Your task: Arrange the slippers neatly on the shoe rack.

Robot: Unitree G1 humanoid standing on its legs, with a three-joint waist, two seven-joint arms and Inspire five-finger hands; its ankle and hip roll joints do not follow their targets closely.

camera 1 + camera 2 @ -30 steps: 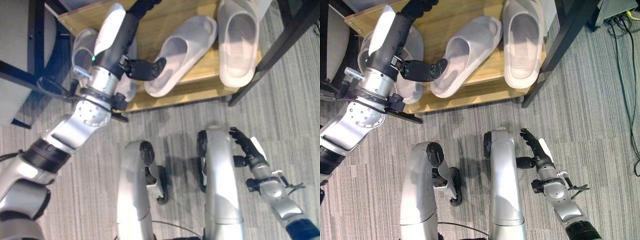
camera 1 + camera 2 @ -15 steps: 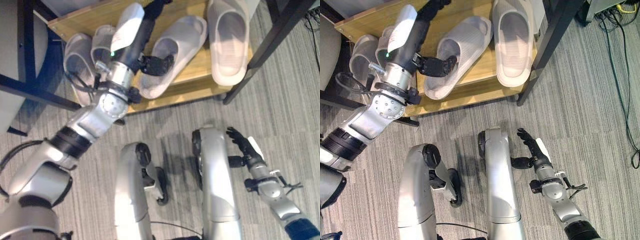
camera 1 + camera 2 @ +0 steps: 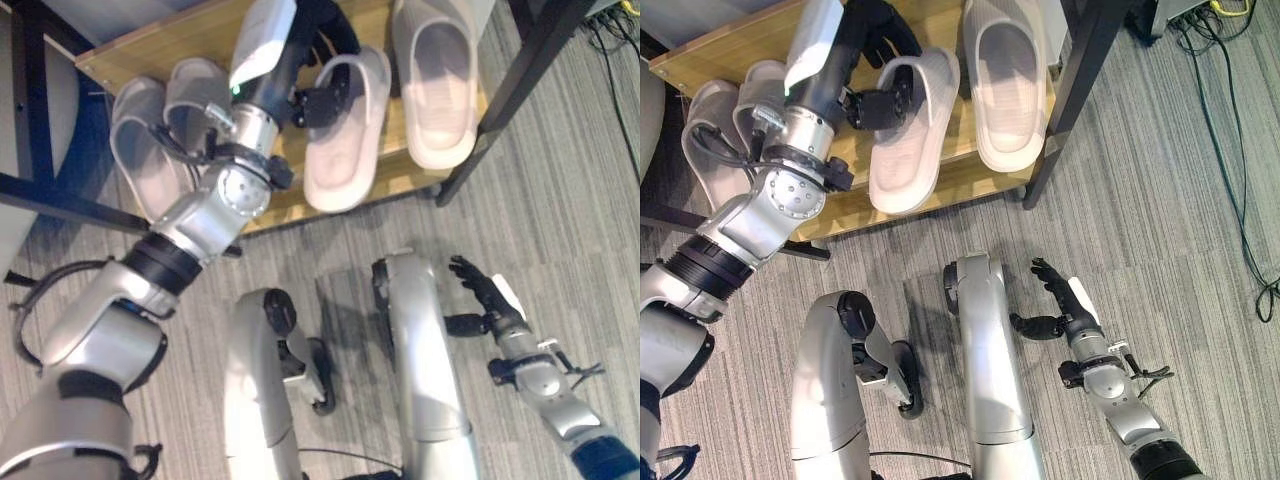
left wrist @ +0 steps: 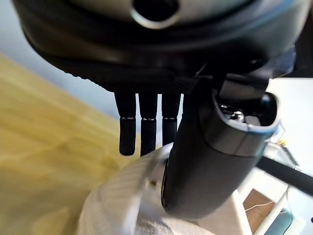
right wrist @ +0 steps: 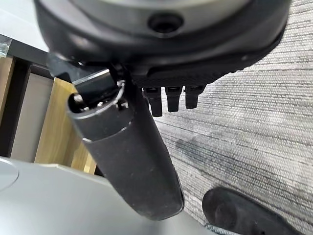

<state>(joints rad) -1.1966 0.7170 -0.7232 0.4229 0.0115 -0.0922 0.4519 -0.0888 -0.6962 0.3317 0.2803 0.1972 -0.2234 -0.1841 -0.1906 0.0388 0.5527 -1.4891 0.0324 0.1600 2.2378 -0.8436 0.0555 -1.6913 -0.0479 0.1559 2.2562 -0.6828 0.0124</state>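
Several pale slippers lie on the wooden shoe rack shelf (image 3: pixel 140 52). Two of them (image 3: pixel 138 152) (image 3: pixel 196 98) sit side by side at its left end. Another slipper (image 3: pixel 436 78) rests straight at the right end. Between them, the middle slipper (image 3: pixel 343 150) lies nearly straight, its end hanging over the shelf's front edge. My left hand (image 3: pixel 322 98) is closing on that slipper's strap (image 4: pixel 115 208), thumb (image 4: pixel 210 152) on one side and fingers (image 4: pixel 142 128) on the other. My right hand (image 3: pixel 482 298) hangs open low over the carpet, far from the rack.
A black rack post (image 3: pixel 530 70) slants down at the shelf's right end and a dark bar (image 3: pixel 60 195) crosses at the left. Grey carpet (image 3: pixel 1160 230) covers the floor, with cables (image 3: pixel 1230 110) lying at the far right.
My left hand has turned the middle slipper from lying diagonally to nearly parallel with the right slipper. The camera has shifted too. My right hand has stayed in place.
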